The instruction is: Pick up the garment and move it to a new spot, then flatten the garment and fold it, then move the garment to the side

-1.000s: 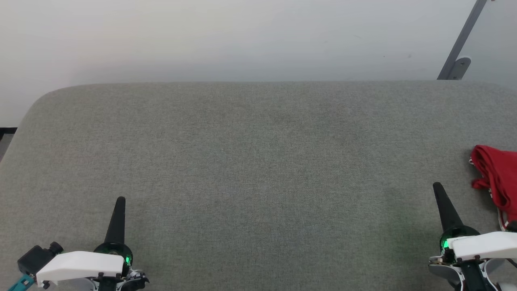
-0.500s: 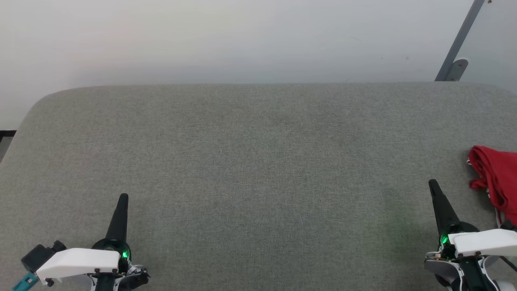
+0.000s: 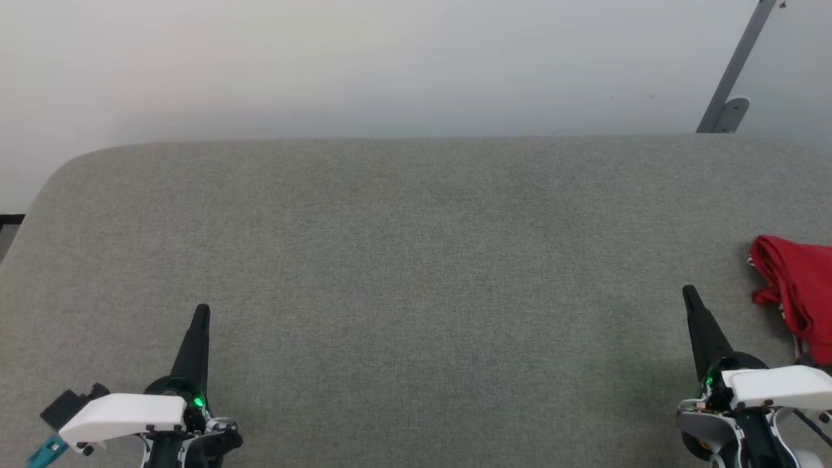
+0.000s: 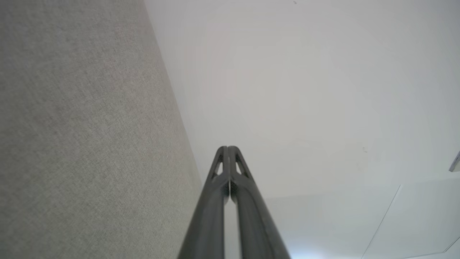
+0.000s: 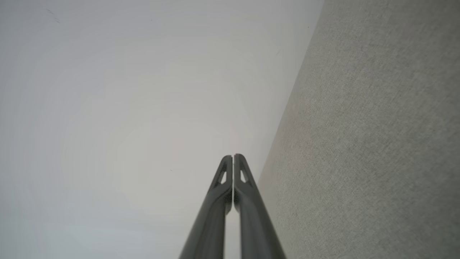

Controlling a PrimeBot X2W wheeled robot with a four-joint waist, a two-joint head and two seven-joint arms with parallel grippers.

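Observation:
The garment [image 3: 796, 286] is a crumpled red heap with a bit of white trim, lying at the right edge of the head view and cut off by it. Just left of the heap and nearer to me, my right gripper [image 3: 688, 294] is shut and holds nothing. Far off at the lower left, my left gripper [image 3: 203, 311] is also shut and holds nothing. Its fingertips [image 4: 228, 148] press together in the left wrist view, and the other pair of fingertips [image 5: 233, 157] does the same in the right wrist view.
A wide grey fabric surface [image 3: 416, 260] with rounded far corners spans the head view. Behind it stands a pale wall [image 3: 390, 58]. A grey metal bar with a bracket [image 3: 731, 84] leans at the upper right.
The whole head view has shifted a little, so the camera moved. Both grippers reach slightly farther up the view and stay shut. The garment lies as before.

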